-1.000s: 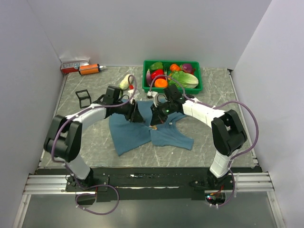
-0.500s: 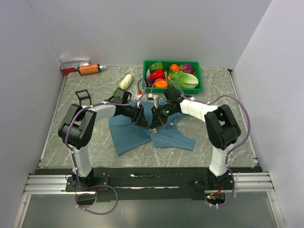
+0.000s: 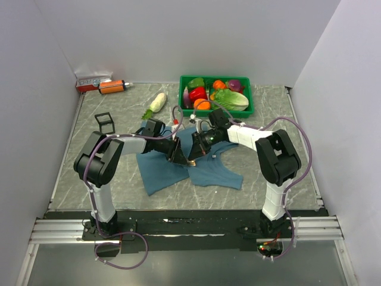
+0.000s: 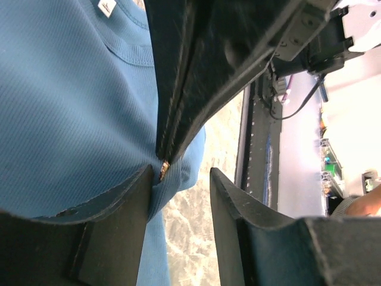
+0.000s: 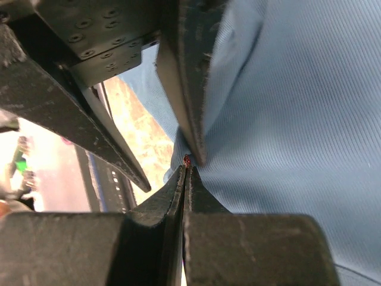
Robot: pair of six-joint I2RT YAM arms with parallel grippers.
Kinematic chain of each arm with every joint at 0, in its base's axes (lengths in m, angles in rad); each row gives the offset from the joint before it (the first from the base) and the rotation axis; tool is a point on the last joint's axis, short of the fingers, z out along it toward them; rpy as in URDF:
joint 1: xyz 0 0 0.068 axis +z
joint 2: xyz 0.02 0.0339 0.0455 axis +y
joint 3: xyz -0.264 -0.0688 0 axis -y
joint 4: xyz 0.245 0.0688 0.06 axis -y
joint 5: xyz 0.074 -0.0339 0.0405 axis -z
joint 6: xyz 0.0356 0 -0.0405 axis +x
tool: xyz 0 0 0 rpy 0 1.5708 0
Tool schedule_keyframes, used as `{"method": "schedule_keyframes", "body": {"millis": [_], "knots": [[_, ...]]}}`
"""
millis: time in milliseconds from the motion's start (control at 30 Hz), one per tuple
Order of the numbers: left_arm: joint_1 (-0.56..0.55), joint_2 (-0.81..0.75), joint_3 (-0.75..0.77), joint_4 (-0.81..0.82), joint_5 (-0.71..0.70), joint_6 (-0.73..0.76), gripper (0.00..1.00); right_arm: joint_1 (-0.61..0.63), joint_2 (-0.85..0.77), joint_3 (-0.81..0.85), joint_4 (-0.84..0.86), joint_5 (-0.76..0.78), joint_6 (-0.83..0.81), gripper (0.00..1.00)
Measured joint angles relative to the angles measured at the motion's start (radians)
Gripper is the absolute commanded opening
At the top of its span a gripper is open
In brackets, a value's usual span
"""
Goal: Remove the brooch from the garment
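Observation:
The teal garment (image 3: 205,170) lies flat on the table; it fills the left wrist view (image 4: 71,119), white neck label (image 4: 107,6) at the top, and the right wrist view (image 5: 286,119). The brooch (image 5: 187,159) is a tiny reddish speck, golden in the left wrist view (image 4: 164,170). My right gripper (image 3: 192,158) (image 5: 187,168) is shut on the brooch at its fingertips. My left gripper (image 3: 177,156) (image 4: 181,173) is open; one finger (image 4: 119,220) presses the cloth right beside the brooch, the other (image 4: 250,226) is past the raised fold.
A green basket (image 3: 247,108) of vegetables stands at the back. A white radish (image 3: 158,102) and a small black frame (image 3: 104,122) lie at the back left. An orange and red item (image 3: 101,85) sits in the far left corner.
My left gripper has moved right and nearer, closing in beside the right gripper at the brooch. The right gripper stays shut.

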Motion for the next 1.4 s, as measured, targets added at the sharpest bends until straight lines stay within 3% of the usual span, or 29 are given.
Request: {"method": "schedule_keyframes", "body": {"millis": [433,1400], "knots": [[-0.002,0.000,-0.013,0.057,0.010,-0.066,0.43,-0.024,0.001,-0.054,0.113,-0.045,0.182,0.00],[-0.048,0.038,0.057,-0.066,-0.064,0.066,0.30,-0.040,0.037,-0.067,0.157,-0.065,0.302,0.00]]}}
